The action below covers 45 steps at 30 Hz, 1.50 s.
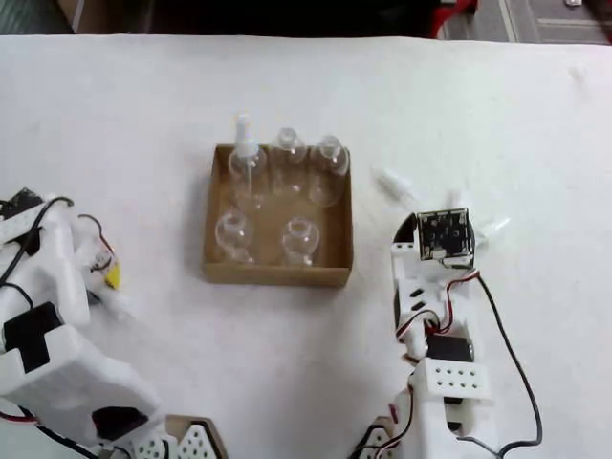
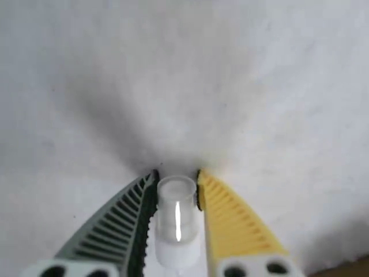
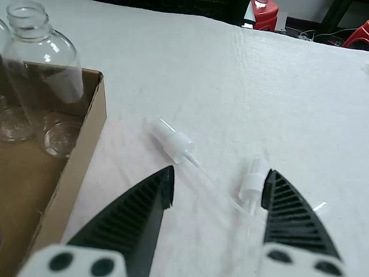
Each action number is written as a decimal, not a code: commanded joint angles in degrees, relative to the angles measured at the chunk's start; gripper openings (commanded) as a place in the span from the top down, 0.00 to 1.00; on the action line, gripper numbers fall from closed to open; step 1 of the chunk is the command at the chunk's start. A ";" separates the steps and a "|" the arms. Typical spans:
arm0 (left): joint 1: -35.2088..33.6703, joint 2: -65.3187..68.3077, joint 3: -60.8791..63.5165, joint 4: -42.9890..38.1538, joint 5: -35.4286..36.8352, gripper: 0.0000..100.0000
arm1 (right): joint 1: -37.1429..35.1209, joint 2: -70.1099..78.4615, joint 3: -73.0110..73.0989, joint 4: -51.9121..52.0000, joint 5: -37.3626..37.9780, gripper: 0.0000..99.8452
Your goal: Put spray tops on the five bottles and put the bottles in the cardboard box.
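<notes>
High view: a box (image 1: pixel 277 273) stood mid-table (image 1: pixel 143 105) with five bottles upright inside, three in the far row and two in the near row. The far-left bottle (image 1: pixel 247 177) carried a spray top (image 1: pixel 243 129); the other four, such as the far-right one (image 1: pixel 328 170), were open-necked. Loose tops (image 1: pixel 395 185) lay on the table to the right of the box, near the right arm (image 1: pixel 435 306). The left arm (image 1: pixel 43 316) sat at the table's left edge, well apart from the box.

Left wrist view: the left tool (image 2: pixel 176 176) was clamped on a held top (image 2: pixel 177 222), its green and yellow fingers pressing the clear cap from either side, over the table.

Right wrist view: the right tool (image 3: pixel 218 180) had its black fingers apart and gripped nothing, low over the table. One loose top (image 3: pixel 173 140) lay beyond the fingertips, beside the box wall (image 3: pixel 81 156); a second (image 3: pixel 252 180) lay just beside one finger. An open-necked bottle (image 3: pixel 40 52) stood in the box corner.
</notes>
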 commanded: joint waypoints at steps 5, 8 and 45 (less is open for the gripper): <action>1.19 -8.48 -15.82 13.89 0.35 0.98 | -0.40 -0.31 -0.26 -1.01 0.53 0.77; 1.89 -13.49 -24.09 22.33 -2.99 0.98 | -0.40 -0.31 -0.26 -1.01 0.53 0.77; 36.53 -62.02 -36.57 15.30 -18.46 0.98 | -0.31 -0.40 -0.26 -1.01 0.53 0.77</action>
